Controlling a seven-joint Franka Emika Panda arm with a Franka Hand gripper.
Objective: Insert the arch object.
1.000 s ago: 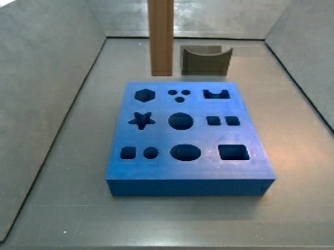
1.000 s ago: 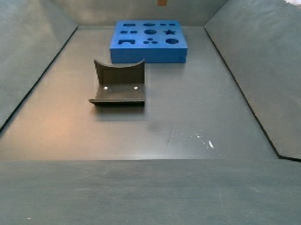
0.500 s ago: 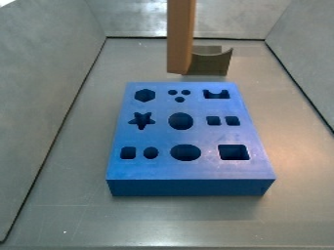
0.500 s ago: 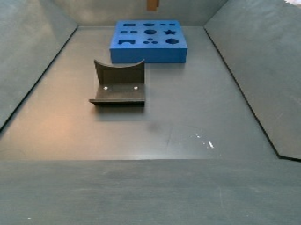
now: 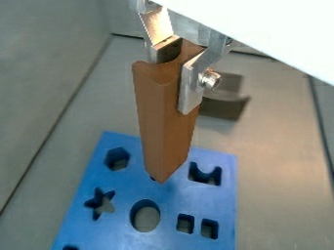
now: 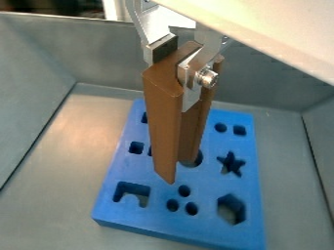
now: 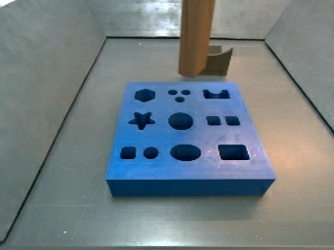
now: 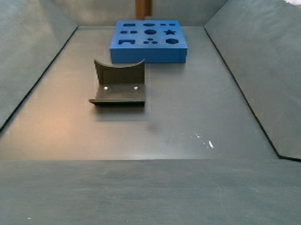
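Jaws clamped on the arch object (image 5: pixel 163 117), gripper (image 5: pixel 177 61) hovering over the blue board (image 7: pixel 189 174); next it probably lines up with the arch-shaped slot (image 7: pixel 216 93) and lowers.

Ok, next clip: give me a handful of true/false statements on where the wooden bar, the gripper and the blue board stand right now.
1. The gripper holds the arch object between its fingers. True.
2. The arch object is already seated in a cutout of the blue board. False: in both wrist views it hangs upright above the board, its lower end clear of the surface.
3. The dark grey notched block sits on top of the blue board. False: it stands on the floor, apart from the board.
4. The board has a star-shaped cutout. True.
5. The arch object is tilted flat on its side. False: it is upright.
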